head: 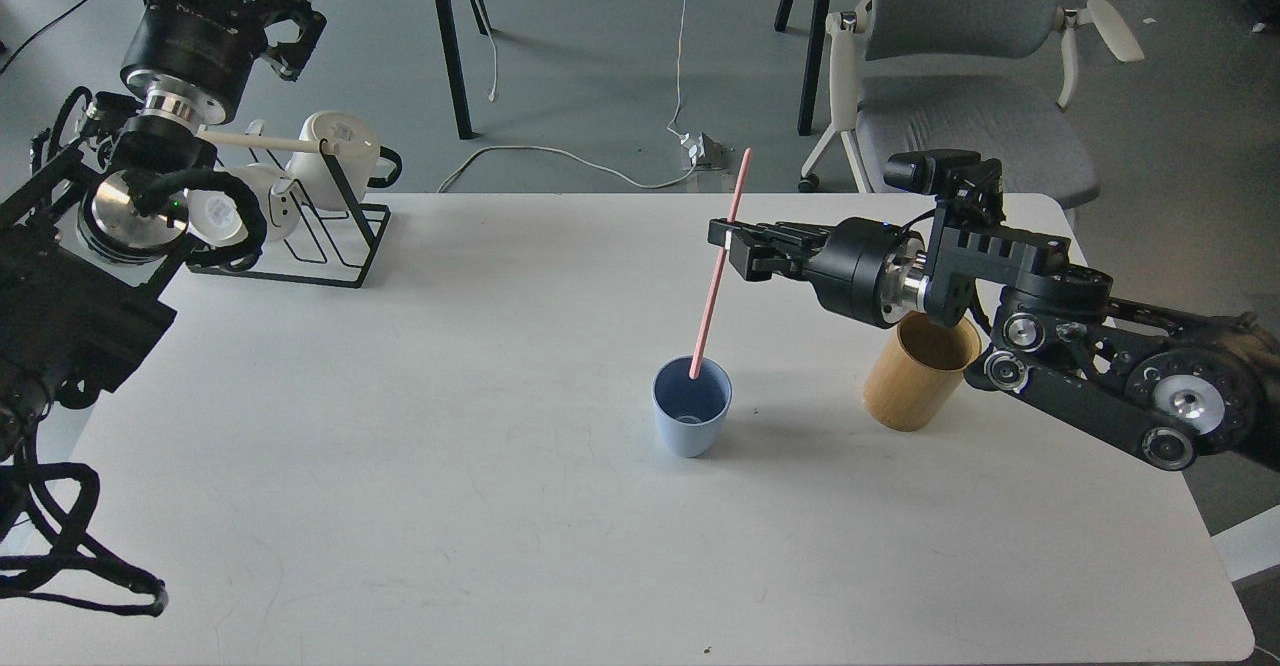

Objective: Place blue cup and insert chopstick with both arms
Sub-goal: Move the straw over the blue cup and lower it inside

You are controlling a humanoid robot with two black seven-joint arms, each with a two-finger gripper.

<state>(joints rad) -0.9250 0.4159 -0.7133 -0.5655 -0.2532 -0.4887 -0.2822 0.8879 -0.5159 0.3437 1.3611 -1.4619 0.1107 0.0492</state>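
Now right pincer [728, 236] holds chopstick [718, 271] in blue cup [690, 426].

One blue cup [691, 408], one chopstick [720, 264]

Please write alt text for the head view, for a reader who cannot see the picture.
The right gripper holds a pink chopstick upright, its lower end inside a blue cup on a white table. The left gripper, open and empty, is raised above a mug rack; a wooden cylinder stands right of the cup.
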